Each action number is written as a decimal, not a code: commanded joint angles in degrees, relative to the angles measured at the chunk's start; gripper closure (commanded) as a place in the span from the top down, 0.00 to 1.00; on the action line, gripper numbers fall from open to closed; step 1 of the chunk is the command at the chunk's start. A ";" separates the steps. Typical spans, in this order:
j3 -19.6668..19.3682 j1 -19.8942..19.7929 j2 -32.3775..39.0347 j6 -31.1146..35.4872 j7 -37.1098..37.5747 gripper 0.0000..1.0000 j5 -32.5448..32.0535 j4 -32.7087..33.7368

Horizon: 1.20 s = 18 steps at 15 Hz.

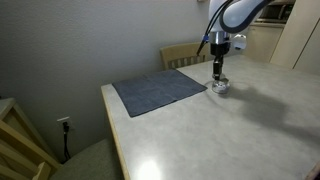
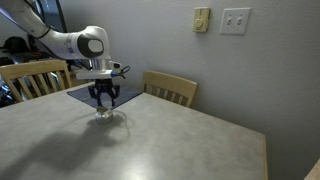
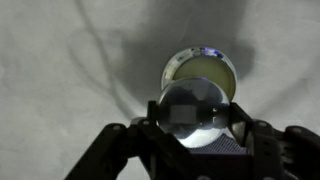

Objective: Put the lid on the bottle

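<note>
At the left of an exterior view, a slatted wooden chair [image 1: 20, 140] is seen below a wall outlet [image 1: 66, 125] set in a plain grey wall [image 1: 80, 40]. A broad, pale, faintly speckled surface [image 1: 200, 135] fills the middle of the room. A flat, rectangular grey-blue mat [image 1: 160, 92] of soft, cloth-like look is laid on it. A second wooden chair [image 1: 185, 54] is tucked in at twelve o'clock of the mat.

At three o'clock of the mat, just beside its corner, the bottle [image 1: 220, 86] is stood on the surface, squat, clear and glinting. The end effector [image 1: 218, 76] is held upright over it.

In the wrist view the dark fingers [image 3: 125, 140] are held wide apart on the lid's round top from nine and three o'clock. The bottle [image 3: 205, 68], pale yellowish inside with a whitish edge, is seen at twelve o'clock of the lid, partly hidden behind it.

Farther right, a thermostat [image 2: 202, 19] and a light switch [image 2: 235, 20] are mounted on the wall.
</note>
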 commanded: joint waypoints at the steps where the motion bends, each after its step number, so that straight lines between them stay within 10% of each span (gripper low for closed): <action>1: 0.54 -0.75 0.61 1.72 -0.51 0.44 1.33 -0.04; 18: 0.36 0.80 -2.54 2.60 9.40 0.44 6.09 -1.74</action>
